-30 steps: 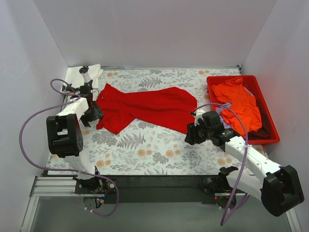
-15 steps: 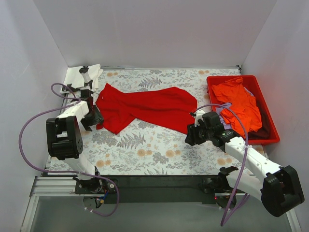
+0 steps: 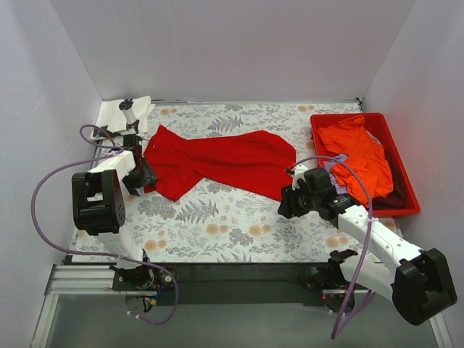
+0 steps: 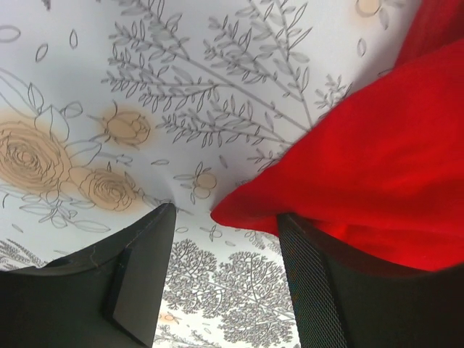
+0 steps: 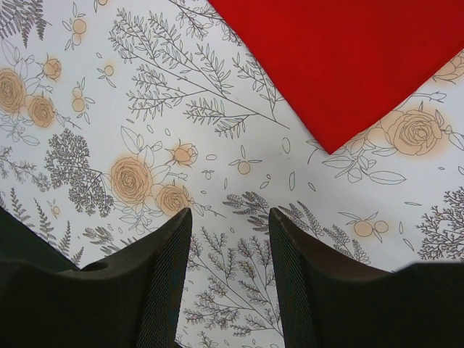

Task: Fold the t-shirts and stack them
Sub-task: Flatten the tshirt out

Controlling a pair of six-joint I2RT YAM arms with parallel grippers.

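1. My left gripper (image 4: 226,217) was open about halfway and held nothing. Its dark, flat fingers (image 4: 145,272) hung low over the table at the near left corner of the red shirt (image 3: 225,159).
2. That rounded corner of soft, smooth cloth sat between my jaws, close against the right one, but neither jaw pinched it.
3. The red shirt lay mostly flat across the middle of the table cover (image 3: 217,217), a flat sheet printed with grey ferns and pale orange roses.
4. My right gripper (image 5: 228,217) was also open and empty, above bare print, just short of the shirt's sharp, flat near right corner.
5. The rigid red tray (image 3: 319,119) at the right held a rumpled orange shirt (image 3: 359,156) on top of lavender and dark cloth.
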